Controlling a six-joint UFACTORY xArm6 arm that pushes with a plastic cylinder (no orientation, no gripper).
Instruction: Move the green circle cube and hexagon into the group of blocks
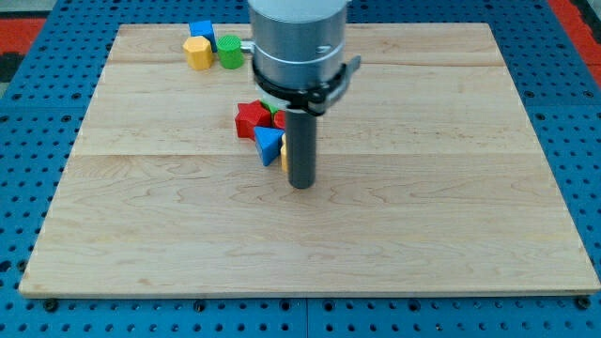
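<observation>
A green round block [230,51] stands near the view's top left, beside a yellow hexagon block [197,53] and a blue cube [202,32]. A group sits mid-board: a red star block [251,118], a blue triangle block [268,144], a bit of green block [266,109] and a yellow sliver [283,156], partly hidden by the rod. My tip [300,184] rests on the board just right of and below this group, far below the green round block.
The wooden board [451,188] lies on a blue pegboard table [28,188]. The arm's grey cylindrical body [296,42] hides part of the board's top middle.
</observation>
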